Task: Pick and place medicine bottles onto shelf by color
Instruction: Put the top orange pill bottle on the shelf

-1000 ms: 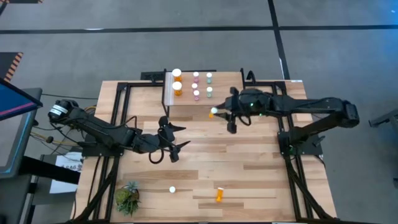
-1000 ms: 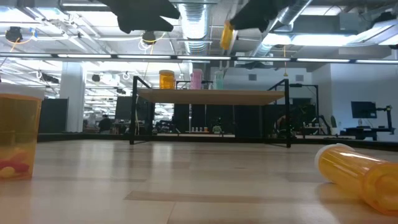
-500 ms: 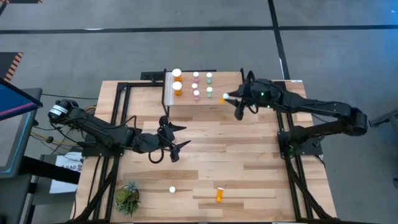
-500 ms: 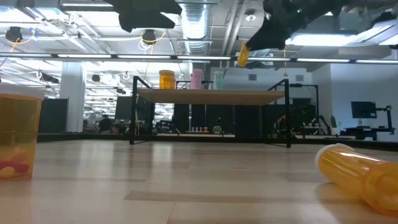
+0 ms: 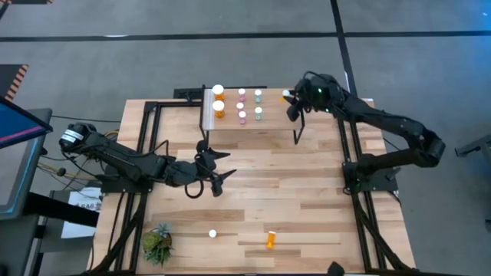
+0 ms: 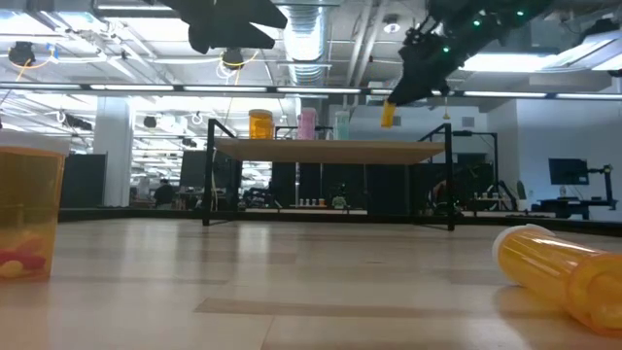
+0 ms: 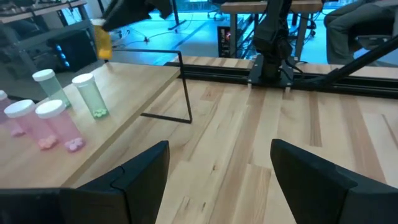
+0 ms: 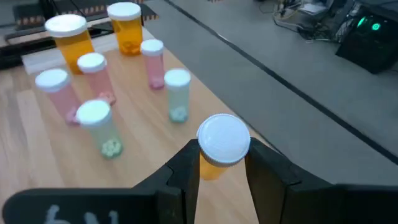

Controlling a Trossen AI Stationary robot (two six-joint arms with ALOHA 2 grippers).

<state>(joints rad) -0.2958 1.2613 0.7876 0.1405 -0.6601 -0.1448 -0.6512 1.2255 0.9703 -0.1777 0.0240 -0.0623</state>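
Observation:
The shelf (image 5: 276,130) stands at the table's far middle. On it stand two large orange medicine bottles (image 5: 219,109), three pink ones (image 5: 242,116) and two pale green ones (image 5: 258,113). My right gripper (image 5: 292,103) hovers over the shelf's far right corner, shut on a small orange bottle (image 8: 214,167) with a white cap. My left gripper (image 5: 220,167) waits open over the middle of the table, its fingers (image 7: 143,171) with nothing between them. Another orange bottle (image 5: 271,241) lies on its side near the front edge, and a white-capped one (image 5: 212,233) stands beside it. My right gripper pinches the small orange bottle between its two fingers (image 8: 186,168), on the orange body just under the white cap (image 8: 224,138). The fingers slant down from the table's right. The bottle hangs roughly upright, cap up, clear above the shelf top (image 6: 330,149).
A small green potted plant (image 5: 159,243) sits at the near left corner. Bare shelf top lies right of the green bottles (image 8: 177,93). In the low view an orange bottle (image 6: 564,272) lies near the camera on the right, and another (image 6: 29,209) stands on the left.
My right gripper has carried the small orange bottle toward the table's far edge and a little right, from over the shelf's near right part to its far right corner, sinking slightly and turning. The bottle stays in the hold, clear of the shelf.

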